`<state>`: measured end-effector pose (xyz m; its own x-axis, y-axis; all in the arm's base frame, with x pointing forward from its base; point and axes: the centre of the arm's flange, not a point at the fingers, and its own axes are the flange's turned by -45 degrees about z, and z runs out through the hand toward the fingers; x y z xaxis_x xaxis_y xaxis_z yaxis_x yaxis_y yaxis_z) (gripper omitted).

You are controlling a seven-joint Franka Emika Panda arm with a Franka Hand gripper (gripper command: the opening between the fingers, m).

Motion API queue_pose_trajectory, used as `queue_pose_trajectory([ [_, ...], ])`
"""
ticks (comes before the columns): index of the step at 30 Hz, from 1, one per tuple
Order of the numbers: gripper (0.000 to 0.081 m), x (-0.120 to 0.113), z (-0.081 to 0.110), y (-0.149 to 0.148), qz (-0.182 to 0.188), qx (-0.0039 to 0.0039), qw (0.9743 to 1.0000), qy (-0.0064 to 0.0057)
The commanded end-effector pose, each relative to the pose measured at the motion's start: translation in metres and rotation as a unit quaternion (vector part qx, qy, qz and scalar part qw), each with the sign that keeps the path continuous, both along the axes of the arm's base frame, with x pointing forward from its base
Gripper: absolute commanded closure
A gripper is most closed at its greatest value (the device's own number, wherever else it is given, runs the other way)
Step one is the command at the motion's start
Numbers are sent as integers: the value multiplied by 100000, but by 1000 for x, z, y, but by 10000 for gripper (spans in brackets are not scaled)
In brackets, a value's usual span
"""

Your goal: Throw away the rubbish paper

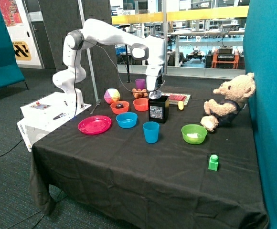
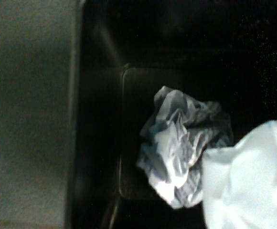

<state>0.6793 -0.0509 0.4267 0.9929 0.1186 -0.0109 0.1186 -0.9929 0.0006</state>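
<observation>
One crumpled white paper wad (image 2: 184, 152) already lies in the black square bin (image 1: 158, 109), another bright white wad (image 2: 248, 181) hangs just above it, white scraps wait in the green plastic bowl (image 1: 194, 134), and I cannot tell whether the jaws are open.

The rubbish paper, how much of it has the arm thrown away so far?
One crumpled white paper wad already lies at the bottom of the black bin. The gripper hangs right over the bin's opening with a second white wad close under the wrist camera, apparently on its way in. Something white in the green plastic bowl may be left.
</observation>
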Motion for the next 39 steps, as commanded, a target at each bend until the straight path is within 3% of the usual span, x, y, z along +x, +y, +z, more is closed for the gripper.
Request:
queue_pose_trajectory([
  [1,808,11,-23,-5,28,95,99999,-535],
  [20,808,20,-43,1,916,99,99994,-534],
  [22,659,19,-42,4,1201,101,99991,-534],
  [29,350,16,-39,7,1600,103,99986,-534],
  [34,181,12,-39,5,1347,102,99989,-534],
  [39,119,11,-38,2,1202,101,99991,-534],
])
